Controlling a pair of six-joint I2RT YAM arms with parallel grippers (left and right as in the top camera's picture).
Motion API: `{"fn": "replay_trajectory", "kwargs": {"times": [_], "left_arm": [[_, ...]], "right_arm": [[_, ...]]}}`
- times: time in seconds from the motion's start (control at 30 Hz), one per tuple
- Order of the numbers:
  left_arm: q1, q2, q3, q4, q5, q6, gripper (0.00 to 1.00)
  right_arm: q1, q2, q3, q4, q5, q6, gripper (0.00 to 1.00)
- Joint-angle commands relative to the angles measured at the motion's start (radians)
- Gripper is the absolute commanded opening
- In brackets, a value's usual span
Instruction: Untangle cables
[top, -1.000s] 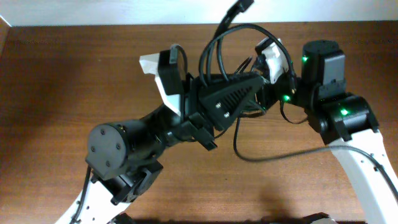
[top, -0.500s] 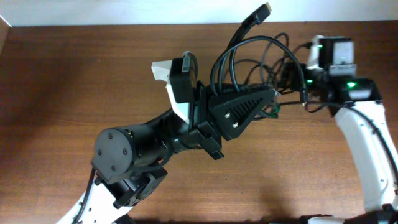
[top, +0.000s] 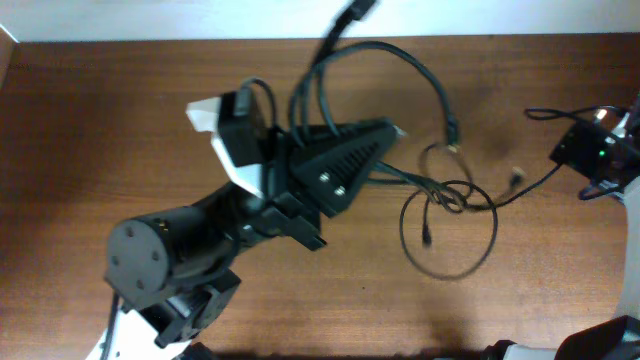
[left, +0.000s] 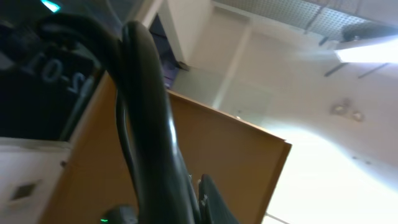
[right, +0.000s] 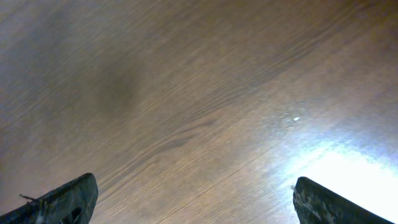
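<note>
Cables (top: 450, 192) are pinched in the left gripper (top: 395, 131), whose jaws are closed tight on the black strands at its tip. Right at that gripper several strands rise in tall loops. One of them ends in a dark plug (top: 361, 9) up past the gripper, over the far edge of the tabletop (top: 120, 110). In the left wrist view a black cord (left: 149, 118) crosses close to the lens, too blurred to tell which strand it is. Just past the left gripper's tip, on the side toward the right arm, strands hang above the wood and meet in a small knot of crossing turns. A thin cord arcs over from the tall loops to end just above that knot. Farther from the left gripper, a wide loose loop hangs above the wood on the near side of the knot. A single strand leads on toward the right arm, with a pale-tipped plug (top: 516, 177) beside it. Farthest from the left gripper, the right gripper (right: 199, 200) hangs over bare wood, its fingertips (right: 68, 198) spread wide with nothing between them, well apart from the tangle.
</note>
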Motion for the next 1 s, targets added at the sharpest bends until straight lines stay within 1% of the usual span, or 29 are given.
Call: {"fn": "replay_trajectory", "kwargs": {"times": [0.0,0.03,0.13,0.27,0.33,0.37,0.43,0.47,0.53,0.63,0.73,0.77,0.8,0.83,0.97], "left_arm": [[0.057,-0.030,0.024,-0.013,-0.004,0.024,0.00],[0.064,-0.032,0.024,-0.019,-0.005,0.024,0.00],[0.085,-0.033,0.024,-0.056,-0.005,0.025,0.00],[0.112,-0.031,0.024,-0.111,-0.005,0.025,0.00],[0.127,-0.031,0.024,-0.140,-0.005,0.025,0.00],[0.133,-0.031,0.024,-0.156,-0.005,0.025,0.00],[0.135,-0.029,0.024,-0.190,-0.005,0.025,0.00],[0.135,-0.025,0.024,-0.194,-0.004,0.025,0.00],[0.135,-0.012,0.024,-0.206,0.000,0.024,0.00],[0.135,0.013,0.024,-0.240,-0.001,0.025,0.00],[0.135,0.051,0.024,-0.271,-0.001,0.025,0.00],[0.135,0.073,0.024,-0.276,-0.001,0.025,0.00],[0.135,0.093,0.024,-0.283,0.000,0.024,0.04],[0.135,0.109,0.024,-0.298,0.000,0.024,0.06],[0.135,0.177,0.024,-0.373,0.003,0.024,0.07]], "right_arm": [[-0.043,0.011,0.013,-0.003,-0.009,0.008,0.99],[-0.049,0.011,0.013,-0.004,-0.041,0.007,0.99],[-0.048,0.011,0.013,-0.006,-0.134,-0.060,0.99],[-0.048,0.011,0.013,-0.010,-0.337,-0.212,0.99],[-0.048,0.009,0.013,-0.029,-0.557,-0.372,0.99],[-0.048,0.009,0.013,-0.039,-0.630,-0.420,0.99],[-0.048,0.009,0.013,-0.101,-0.871,-0.609,0.99],[-0.048,0.009,0.013,-0.144,-0.958,-0.694,0.99],[-0.048,0.009,0.013,-0.233,-1.062,-0.835,0.99],[-0.047,0.007,0.013,-0.368,-1.096,-0.970,0.99],[-0.047,0.000,0.013,-0.459,-1.097,-1.061,0.99],[-0.047,-0.006,0.013,-0.486,-1.099,-1.075,0.99],[-0.047,-0.012,0.013,-0.499,-1.100,-1.074,0.99],[-0.047,-0.019,0.013,-0.511,-1.099,-1.075,0.99],[-0.047,-0.055,0.013,-0.538,-1.099,-1.074,0.99]]}}
